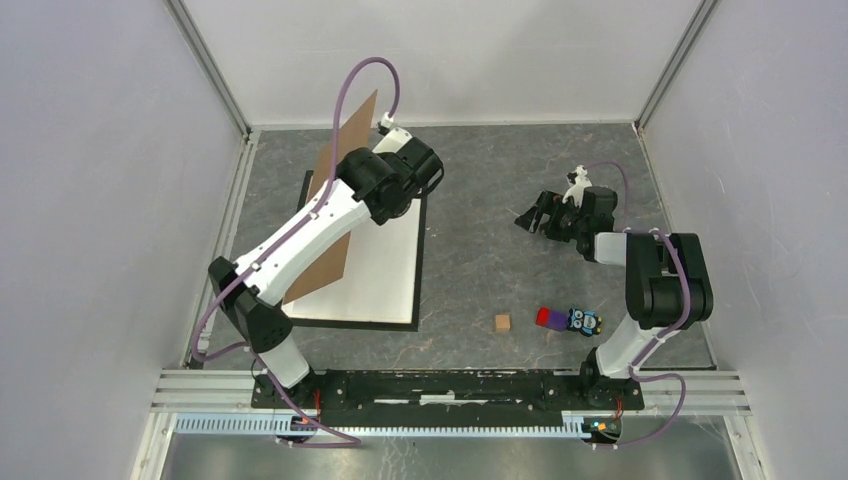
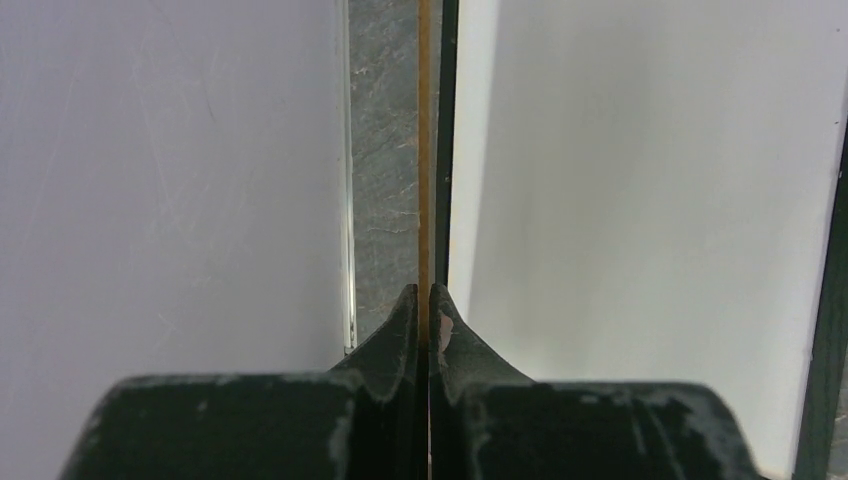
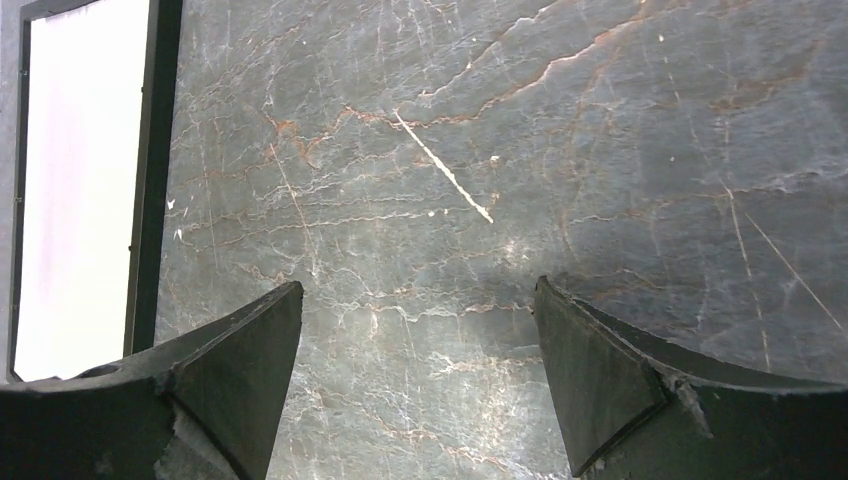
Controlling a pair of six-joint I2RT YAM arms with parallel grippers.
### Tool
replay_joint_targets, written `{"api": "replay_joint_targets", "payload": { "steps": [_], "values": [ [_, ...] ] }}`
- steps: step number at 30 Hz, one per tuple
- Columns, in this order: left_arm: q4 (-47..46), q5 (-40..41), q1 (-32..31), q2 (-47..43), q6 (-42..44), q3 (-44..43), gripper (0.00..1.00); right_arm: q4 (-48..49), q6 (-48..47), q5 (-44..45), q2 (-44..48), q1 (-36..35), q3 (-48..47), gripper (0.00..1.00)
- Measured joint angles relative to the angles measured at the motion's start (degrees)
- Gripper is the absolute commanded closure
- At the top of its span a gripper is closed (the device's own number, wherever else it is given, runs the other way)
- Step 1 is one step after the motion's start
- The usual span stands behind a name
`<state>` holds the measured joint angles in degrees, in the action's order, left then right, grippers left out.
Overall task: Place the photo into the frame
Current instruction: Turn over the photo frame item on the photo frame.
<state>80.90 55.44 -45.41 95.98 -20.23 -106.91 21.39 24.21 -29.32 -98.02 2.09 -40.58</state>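
**Top external view.** The large thin black rectangular picture frame (image 1: 419, 262) lies flat on the grey marbled tabletop (image 1: 480, 260), close to its left edge. A white sheet (image 1: 385, 270) fills the frame's opening. The left arm (image 1: 300, 240) reaches over the frame. At its wrist, a thin plain brown board (image 1: 322, 268) stands tilted on edge above the frame's left side. The right end effector (image 1: 533, 215) hangs over the right half of the tabletop, well apart from the frame, with its fingers spread. Three items lie near the near edge on the right: a small tan cube (image 1: 502, 322), a red-and-purple block (image 1: 547, 318) and a blue-and-black figure (image 1: 585, 321).

**Left wrist view.** The left end effector (image 2: 424, 300) is clamped on the brown board, which shows edge-on as a narrow tan line. The fingers (image 2: 400, 330) press on either face of it. A black frame rail runs just beside the board, with the white sheet to its right.

**Right wrist view.** The right end effector's fingers (image 3: 250, 350) stand wide apart over bare tabletop and grip nothing. A black frame rail and the white sheet appear at the left edge of this view.
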Motion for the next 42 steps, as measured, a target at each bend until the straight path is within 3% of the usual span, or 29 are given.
{"api": "replay_joint_targets", "payload": {
  "steps": [42],
  "values": [
    [-0.46,4.98,-0.7,17.88,-9.33,5.73,0.98,0.37,-0.04,-0.2,-1.49,-0.37,-1.36,0.1]
  ]
}}
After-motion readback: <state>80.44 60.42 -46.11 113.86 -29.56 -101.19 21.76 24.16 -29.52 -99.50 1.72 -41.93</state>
